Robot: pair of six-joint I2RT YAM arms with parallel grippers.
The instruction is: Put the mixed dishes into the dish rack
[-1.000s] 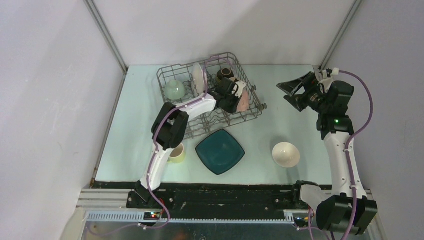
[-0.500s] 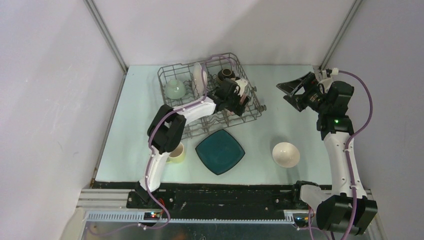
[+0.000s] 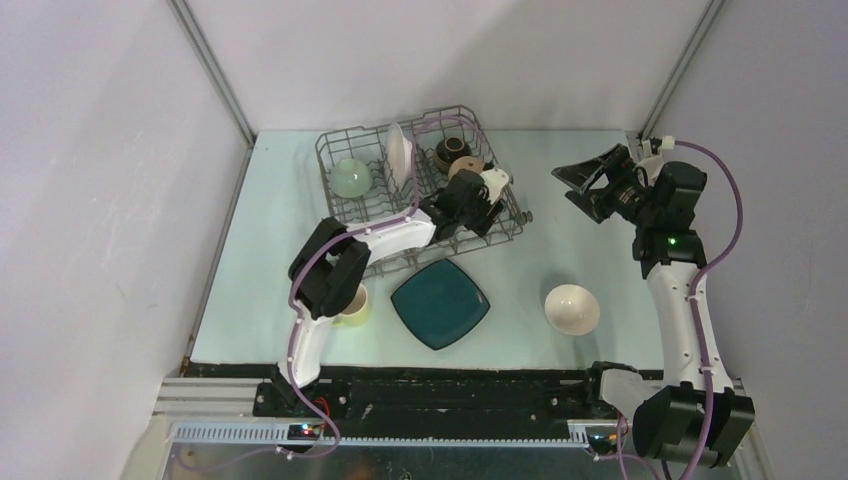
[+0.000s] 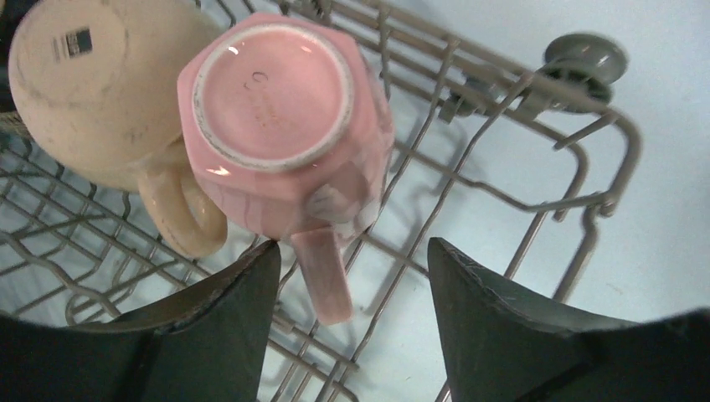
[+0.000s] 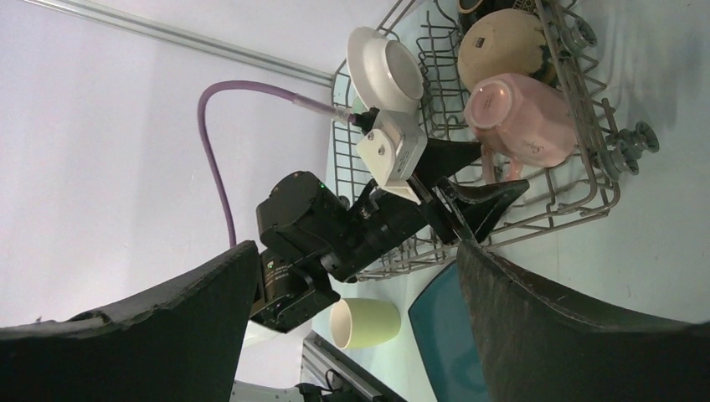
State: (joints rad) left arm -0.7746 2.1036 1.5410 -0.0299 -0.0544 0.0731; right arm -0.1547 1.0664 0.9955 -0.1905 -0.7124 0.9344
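Mixed dishes, partly loaded: seen from above, the dish rack (image 3: 375, 205) at upper centre holds several pieces. A dark teal square plate (image 3: 440, 303), a white bowl (image 3: 572, 308) and a yellow mug (image 3: 352, 305) sit on the counter (image 3: 280, 230) lower in frame. The plate lies below the left hand (image 3: 485, 205), the bowl below the right hand (image 3: 585, 185).

Left wrist view: an upturned pink mug (image 4: 285, 126) rests in the rack, its handle pointing down-frame between spread fingers (image 4: 209, 335) that grip nothing.

Right wrist view: that hand gapes wide, empty.
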